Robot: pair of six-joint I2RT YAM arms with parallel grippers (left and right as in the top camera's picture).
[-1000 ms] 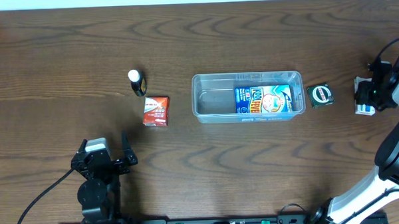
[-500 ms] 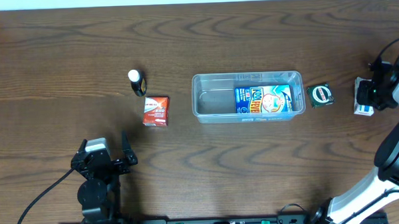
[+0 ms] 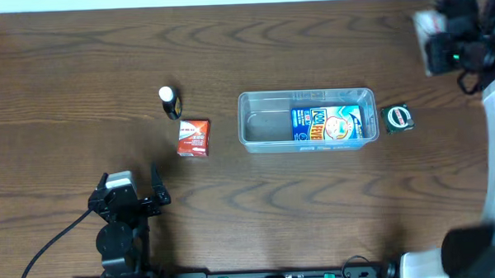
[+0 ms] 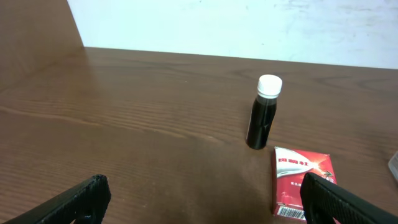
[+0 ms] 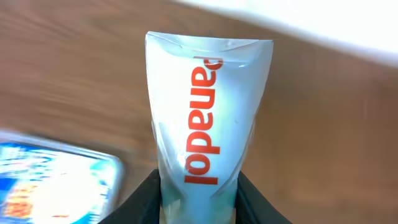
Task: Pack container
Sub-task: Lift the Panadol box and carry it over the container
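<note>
The clear plastic container (image 3: 306,120) sits mid-table with a blue box (image 3: 332,124) inside its right half; its blurred corner shows in the right wrist view (image 5: 56,186). My right gripper (image 3: 439,33) is raised at the far right and shut on a white Panadol box (image 5: 205,124) with red lettering, also seen from above (image 3: 427,23). My left gripper (image 3: 132,195) is open and empty, low at the front left. A red box (image 3: 194,137) and a dark bottle with a white cap (image 3: 170,101) lie left of the container, both in the left wrist view (image 4: 301,180), (image 4: 263,112).
A small green square box (image 3: 397,118) lies just right of the container. The table's far edge meets a white wall (image 4: 249,25).
My right gripper has lifted the Panadol box off the table at the right edge and swung it up and toward the far side. The left arm has not moved.
</note>
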